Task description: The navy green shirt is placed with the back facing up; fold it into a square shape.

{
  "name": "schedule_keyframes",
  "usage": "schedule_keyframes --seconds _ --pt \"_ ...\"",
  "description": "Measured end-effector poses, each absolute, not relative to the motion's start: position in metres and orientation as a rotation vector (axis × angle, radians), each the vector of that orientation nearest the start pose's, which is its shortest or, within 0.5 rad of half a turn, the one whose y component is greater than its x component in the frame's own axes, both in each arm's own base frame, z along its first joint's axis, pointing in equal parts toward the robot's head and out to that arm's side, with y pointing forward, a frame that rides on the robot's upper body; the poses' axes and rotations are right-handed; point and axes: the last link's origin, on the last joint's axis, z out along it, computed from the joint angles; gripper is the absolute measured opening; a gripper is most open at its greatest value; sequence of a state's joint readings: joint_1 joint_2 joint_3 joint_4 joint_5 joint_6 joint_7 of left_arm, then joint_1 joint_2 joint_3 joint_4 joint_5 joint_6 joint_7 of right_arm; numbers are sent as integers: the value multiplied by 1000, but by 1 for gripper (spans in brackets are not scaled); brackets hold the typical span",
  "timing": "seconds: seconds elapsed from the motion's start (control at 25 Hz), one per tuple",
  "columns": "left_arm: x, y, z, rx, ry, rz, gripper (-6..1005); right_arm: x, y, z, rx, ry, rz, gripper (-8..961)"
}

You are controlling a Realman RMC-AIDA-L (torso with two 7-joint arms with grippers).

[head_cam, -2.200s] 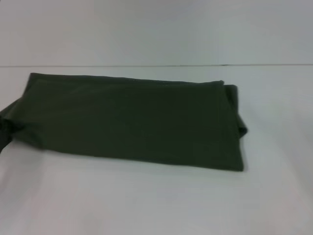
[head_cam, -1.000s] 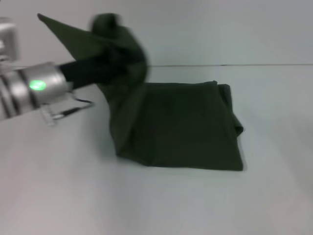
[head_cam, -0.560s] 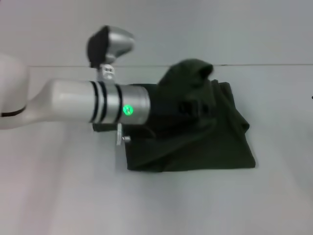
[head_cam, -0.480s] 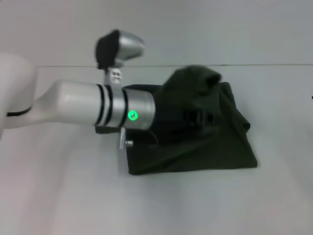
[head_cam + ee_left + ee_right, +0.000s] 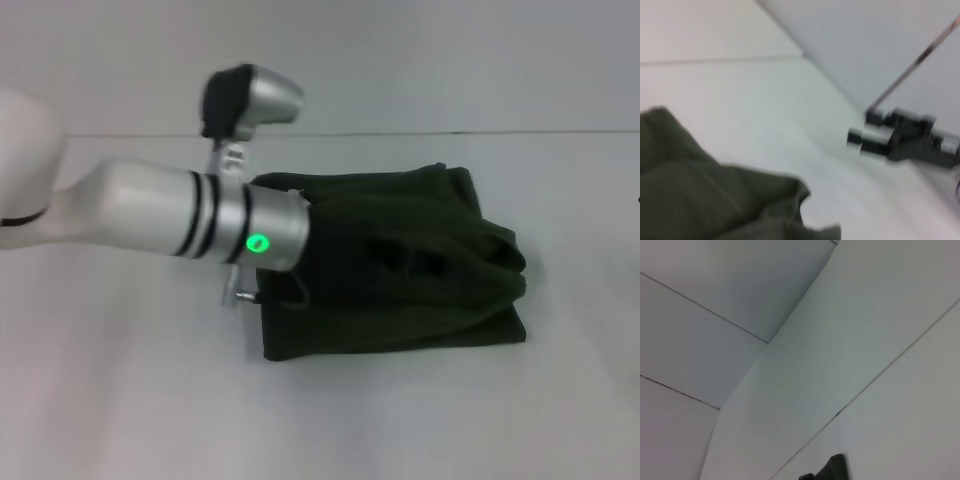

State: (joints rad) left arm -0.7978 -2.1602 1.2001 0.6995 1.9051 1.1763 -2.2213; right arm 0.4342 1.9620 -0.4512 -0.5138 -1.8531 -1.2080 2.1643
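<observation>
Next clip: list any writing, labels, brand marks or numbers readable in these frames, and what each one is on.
None can be read.
Shirt: plain dark green cloth on every visible face, no lettering showing.
Left arm: only black bands and a green light, no text; its left hand is buried in the shirt folds.
Right hand, seen far off in the left wrist view: a small pale patch that may be a label, too blurred to read.
Table: no markings.

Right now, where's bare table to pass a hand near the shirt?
Bare table lies along the navy green shirt's near edge, and also to its right. Crowded on its left: the left gripper and forearm lie over the fold there.
</observation>
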Motion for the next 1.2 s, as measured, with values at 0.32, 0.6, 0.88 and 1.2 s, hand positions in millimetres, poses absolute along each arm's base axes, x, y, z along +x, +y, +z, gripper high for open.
schedule_keyframes --seconds 0.32,0.6,0.88,1.2 --pt "-192 379 -11 -2350 -1784 -916 727 365 343 78 -1622 1764 1031 733" --pt "-247 373 -2 -2015 -2102 -835 912 365 343 78 -1621 1762 1033 732" --pt "-271 372 -9 -1868 -2160 -786 958 364 345 78 -1619 1759 1035 732" --pt "-268 385 -23 -1823 -2125 -759 941 366 345 75 -1608 1767 1023 732"
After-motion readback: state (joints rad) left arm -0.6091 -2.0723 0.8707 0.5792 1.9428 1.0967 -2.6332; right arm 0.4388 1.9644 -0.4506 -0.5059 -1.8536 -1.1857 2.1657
